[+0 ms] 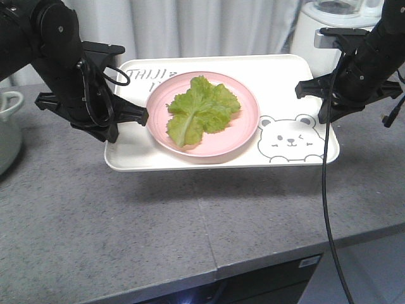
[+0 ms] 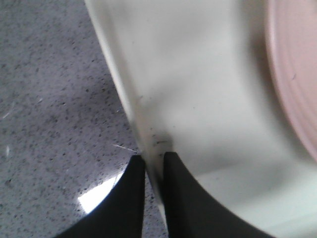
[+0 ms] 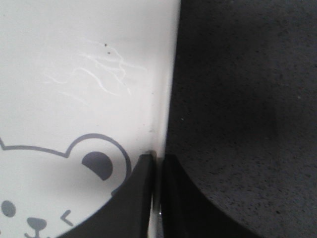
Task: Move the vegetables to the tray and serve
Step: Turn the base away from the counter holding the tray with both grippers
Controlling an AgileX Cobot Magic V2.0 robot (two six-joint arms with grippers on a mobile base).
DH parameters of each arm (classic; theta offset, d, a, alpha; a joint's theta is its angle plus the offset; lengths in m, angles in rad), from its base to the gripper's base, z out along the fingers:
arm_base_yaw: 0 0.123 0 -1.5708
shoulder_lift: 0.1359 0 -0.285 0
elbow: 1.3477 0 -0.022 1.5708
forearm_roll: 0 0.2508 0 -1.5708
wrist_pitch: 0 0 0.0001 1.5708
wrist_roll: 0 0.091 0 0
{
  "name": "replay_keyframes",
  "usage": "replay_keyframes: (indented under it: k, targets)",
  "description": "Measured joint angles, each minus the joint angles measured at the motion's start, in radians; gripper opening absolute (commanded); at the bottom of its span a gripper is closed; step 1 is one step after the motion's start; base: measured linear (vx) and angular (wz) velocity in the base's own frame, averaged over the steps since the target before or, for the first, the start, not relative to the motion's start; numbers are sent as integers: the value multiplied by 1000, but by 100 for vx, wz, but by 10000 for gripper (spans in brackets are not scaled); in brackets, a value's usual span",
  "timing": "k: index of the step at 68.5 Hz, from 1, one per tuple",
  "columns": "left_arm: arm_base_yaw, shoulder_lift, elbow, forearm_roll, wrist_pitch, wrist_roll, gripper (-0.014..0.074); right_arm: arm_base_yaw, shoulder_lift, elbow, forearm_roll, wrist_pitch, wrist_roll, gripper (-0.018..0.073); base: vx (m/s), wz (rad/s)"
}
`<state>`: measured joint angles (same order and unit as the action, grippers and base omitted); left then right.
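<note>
The left gripper (image 1: 138, 116) is clamped on the tray's (image 1: 136, 155) left rim, and the right gripper (image 1: 311, 88) pinches its right rim beside the bear print. The lettuce (image 1: 202, 109) lies on the pink plate (image 1: 248, 126) mid-tray, between both grippers, over the counter (image 1: 95, 221).

I can read only "TAIJI", printed in grey on the tray (image 1: 288, 82) near its far left corner. The pink plate (image 1: 250, 129) covers the rest, and the line beneath is illegible.
</note>
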<state>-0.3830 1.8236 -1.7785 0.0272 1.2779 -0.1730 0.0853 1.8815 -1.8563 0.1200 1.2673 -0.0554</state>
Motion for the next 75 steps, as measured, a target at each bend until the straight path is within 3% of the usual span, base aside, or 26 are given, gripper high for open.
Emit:
replay_keyframes:
  k: [75]
  targets:
    - [0,0,0,-1,0,0,-6,0,0,0,0,0,0,-6,2,-30]
